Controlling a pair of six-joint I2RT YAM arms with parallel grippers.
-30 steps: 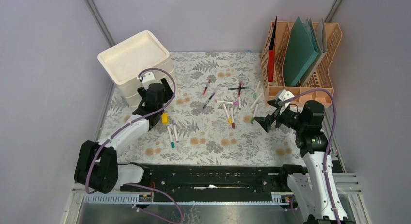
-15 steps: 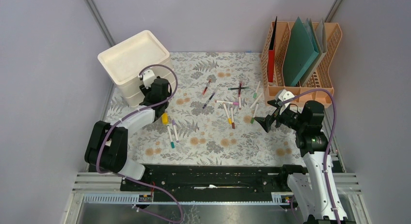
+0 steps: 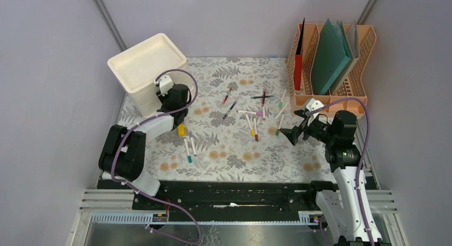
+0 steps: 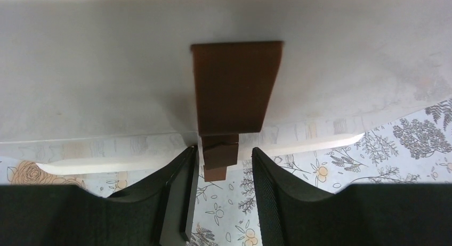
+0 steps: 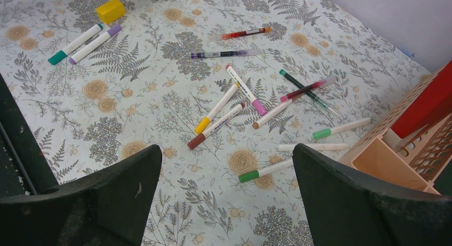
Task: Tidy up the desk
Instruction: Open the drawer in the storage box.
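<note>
The desk [image 3: 234, 150] has a fern-print cloth with several markers [image 3: 255, 115] scattered over its middle. My left gripper [image 3: 168, 102] is pressed up to the front of a white drawer box [image 3: 144, 62] at the back left. In the left wrist view its fingers [image 4: 224, 155] stand a little apart on either side of the box's brown handle [image 4: 234, 86]; the left finger touches it and the right one shows a gap. My right gripper [image 3: 288, 134] is open and empty above the cloth; the right wrist view [image 5: 226, 155] shows the markers [image 5: 242, 89] ahead of it.
An orange file rack [image 3: 330, 59] with green and red folders stands at the back right, its corner close to my right gripper [image 5: 394, 161]. A yellow block [image 3: 181, 130] and two markers [image 3: 188, 146] lie right of the left arm. Grey walls close in on both sides.
My left arm has reached further toward the white box. The lower drawer still sits flush with the box. The right arm has not moved.
</note>
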